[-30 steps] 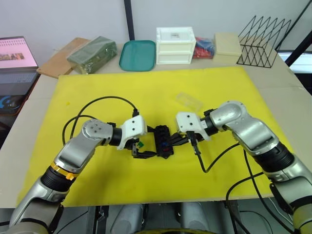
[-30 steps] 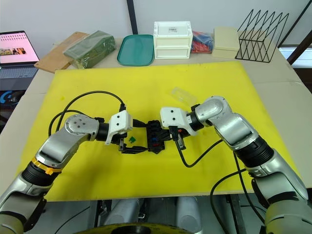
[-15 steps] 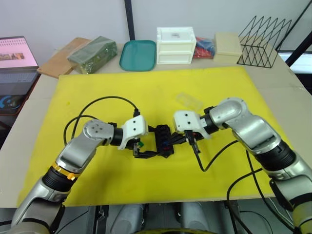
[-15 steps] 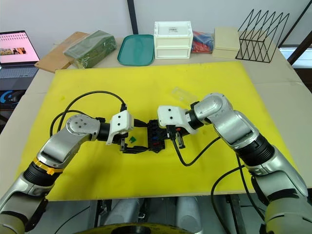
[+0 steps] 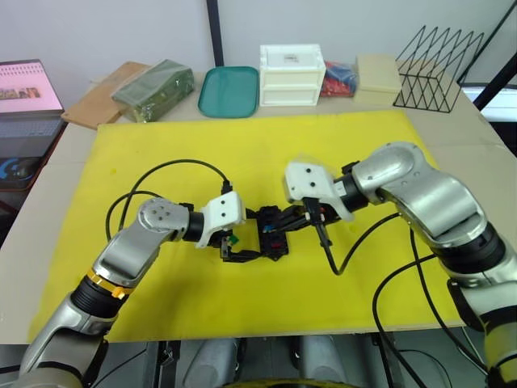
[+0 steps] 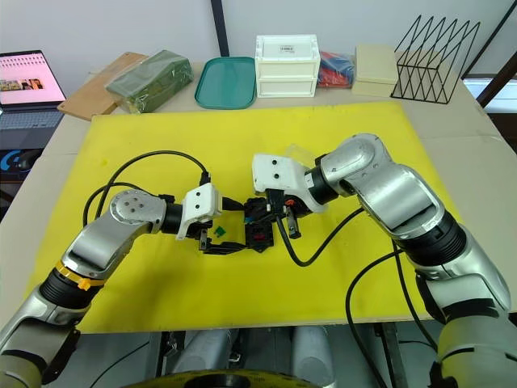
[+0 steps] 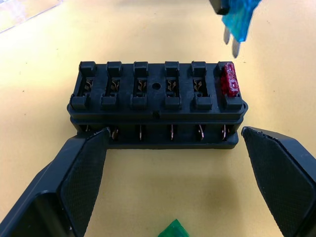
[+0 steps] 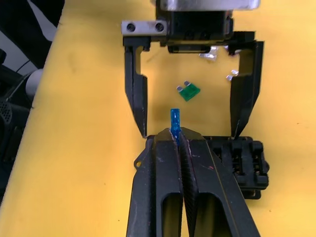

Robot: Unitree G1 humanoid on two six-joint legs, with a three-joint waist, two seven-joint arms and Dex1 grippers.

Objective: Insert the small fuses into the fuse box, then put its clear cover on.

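Note:
The black fuse box (image 7: 157,103) lies on the yellow mat (image 5: 161,137), with a red fuse (image 7: 230,85) seated in one end slot and the other slots empty. My left gripper (image 7: 175,143) is open, one finger at each end of the box. My right gripper (image 8: 177,136) is shut on a blue fuse (image 8: 174,121), which hangs prongs down just above the box (image 7: 239,15) near the red fuse. A green fuse (image 8: 188,92) lies loose on the mat between the left fingers. The clear cover (image 6: 299,153) lies behind my right wrist, partly hidden.
At the table's back stand a white drawer unit (image 5: 291,74), a green tray (image 5: 229,91), a beige box (image 5: 376,73), a black wire rack (image 5: 436,69) and a green pack (image 5: 152,85). A laptop (image 5: 28,89) sits far left. Black cables loop beside both wrists.
My right gripper has moved left and risen over the fuse box, carrying the blue fuse. The left gripper and the box have stayed put.

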